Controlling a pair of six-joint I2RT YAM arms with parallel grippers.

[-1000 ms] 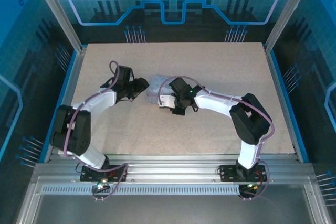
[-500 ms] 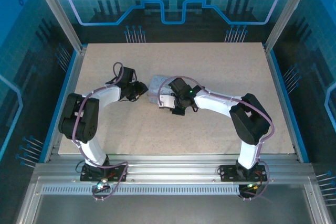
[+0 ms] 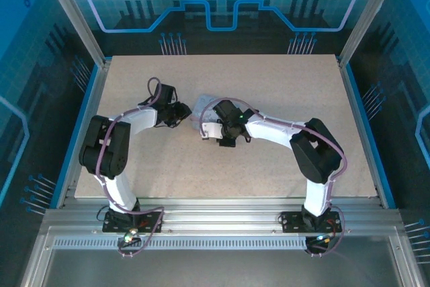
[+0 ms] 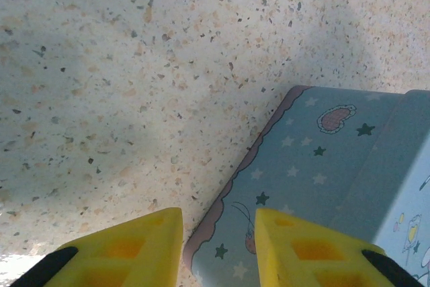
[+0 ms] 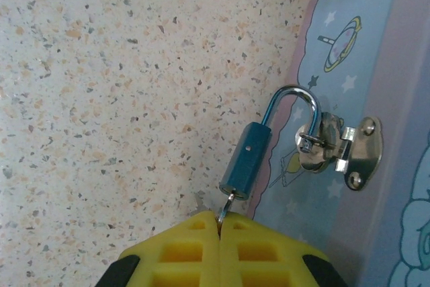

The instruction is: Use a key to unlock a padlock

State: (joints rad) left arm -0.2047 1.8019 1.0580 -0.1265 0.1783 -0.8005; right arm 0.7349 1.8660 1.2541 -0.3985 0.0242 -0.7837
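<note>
Fingers of the right gripper [image 5: 220,220] pinch the key [image 5: 226,206], which meets the lower end of the padlock [image 5: 246,160] just beyond. The shackle hangs through the hasp [image 5: 322,142] on the tin [image 5: 403,65]. The left gripper [image 4: 218,240] is spread astride the tin's edge.

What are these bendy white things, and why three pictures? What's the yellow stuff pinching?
Those are two robot arms bolted to a table. One camera looks down from above; each wrist carries another, so the yellow bits belong to the arms themselves. On the table lies a blue cartoon tin. The right gripper pinches a tiny key stuck in the bottom of a padlock, which hooks through the tin's shiny clasp. The left gripper is open around the tin's corner.
</note>
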